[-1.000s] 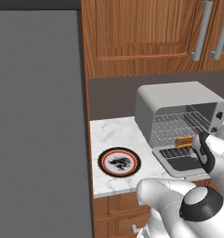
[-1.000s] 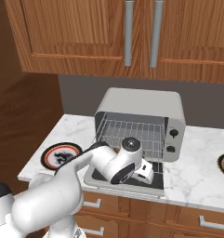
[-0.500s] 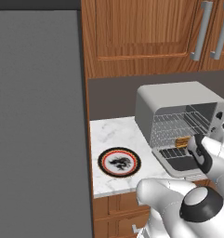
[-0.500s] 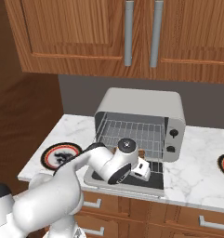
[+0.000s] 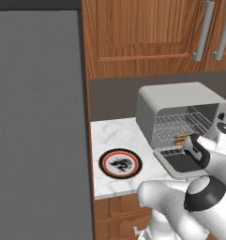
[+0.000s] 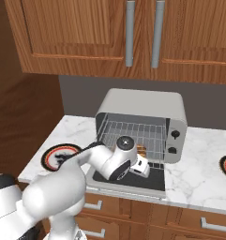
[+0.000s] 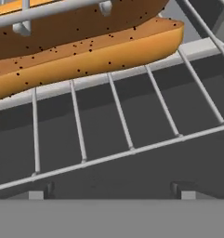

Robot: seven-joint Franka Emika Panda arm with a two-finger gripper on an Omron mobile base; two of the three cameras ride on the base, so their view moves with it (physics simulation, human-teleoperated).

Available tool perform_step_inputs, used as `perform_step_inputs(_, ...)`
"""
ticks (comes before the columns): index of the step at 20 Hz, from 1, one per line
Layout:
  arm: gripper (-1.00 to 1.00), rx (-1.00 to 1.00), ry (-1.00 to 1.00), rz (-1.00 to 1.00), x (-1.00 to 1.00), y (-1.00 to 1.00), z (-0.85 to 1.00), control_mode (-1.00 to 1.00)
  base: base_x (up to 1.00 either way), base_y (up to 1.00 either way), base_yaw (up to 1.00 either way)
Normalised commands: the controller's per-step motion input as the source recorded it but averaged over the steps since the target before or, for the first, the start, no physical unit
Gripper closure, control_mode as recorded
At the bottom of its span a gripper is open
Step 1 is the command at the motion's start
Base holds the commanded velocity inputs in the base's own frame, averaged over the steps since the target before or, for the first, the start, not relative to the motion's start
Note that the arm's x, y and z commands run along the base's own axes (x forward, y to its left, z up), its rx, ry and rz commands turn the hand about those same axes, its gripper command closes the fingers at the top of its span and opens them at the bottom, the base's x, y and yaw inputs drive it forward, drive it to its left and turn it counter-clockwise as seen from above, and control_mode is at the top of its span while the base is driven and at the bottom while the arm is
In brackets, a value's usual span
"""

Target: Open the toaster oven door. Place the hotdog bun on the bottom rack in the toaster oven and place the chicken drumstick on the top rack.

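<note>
The hotdog bun (image 7: 85,42) lay on the bottom rack (image 7: 122,125) of the toaster oven (image 6: 142,122), just ahead of the hand and apart from it. In the hand view a stretch of bare wire rack sat between the bun and the camera, and the fingertips (image 7: 36,195) showed only as two small grey blocks at the lower edge, spread wide and touching nothing. The gripper (image 6: 143,166) was released and empty, hovering over the lowered oven door (image 6: 128,180) at the mouth of the oven.

From the left base view the bun was a small orange-brown sliver (image 5: 181,139) at the front of the lower rack, just beside the dark wrist of the arm. In the right base view most of it was hidden behind the hand, with only a tan scrap visible beside the wrist. The top rack (image 7: 53,10) crossed the upper edge of the hand view as a pale bar and cut off the top of the bun; its left end ran out of frame.

The bun looked long and golden-orange along its lower edge, darker brown above, and speckled with small dark seeds. It lay roughly crosswise on the wires.

A round plate (image 5: 120,163) with a dark design on a white centre and a black rim with a red ring sat on the marble counter (image 5: 109,136) left of the oven, well apart from the arm.
</note>
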Motion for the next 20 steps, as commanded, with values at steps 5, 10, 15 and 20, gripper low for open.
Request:
perform_step_inputs(5,-1.00,0.00,-0.03,-0.03,0.26,0.02,0.00,-1.00,0.00,0.00,0.00)
perform_step_inputs(10,-1.00,0.00,-0.01,-0.13,0.30,0.03,0.00,-1.00,0.00,0.00,0.00)
perform_step_inputs(15,-1.00,0.00,-0.01,-0.19,0.36,0.03,0.00,-1.00,0.00,0.00,0.00)
perform_step_inputs(20,-1.00,0.00,0.00,-0.17,0.29,0.00,0.00,-1.00,0.00,0.00,0.00)
